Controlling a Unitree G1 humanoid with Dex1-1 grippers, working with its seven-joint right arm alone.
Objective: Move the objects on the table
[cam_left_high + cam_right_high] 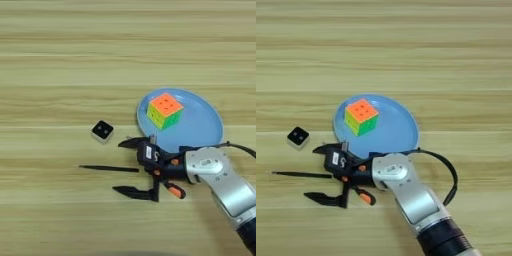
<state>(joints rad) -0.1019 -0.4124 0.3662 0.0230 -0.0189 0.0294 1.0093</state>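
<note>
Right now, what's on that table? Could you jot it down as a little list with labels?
Surface: light-wood table
Plate: blue plate, near the middle right
Cube: multicolour puzzle cube, orange face up, on the plate
Small block: black-and-white block, left of the plate
Rod: thin black rod, lying flat in front of the block
Arm: silver forearm, coming from the lower right
Gripper: right gripper, fingers spread, over the rod's right end, holding nothing

Both head eyes look steeply down, sharing the table (pixel 60 45) closely.
</note>
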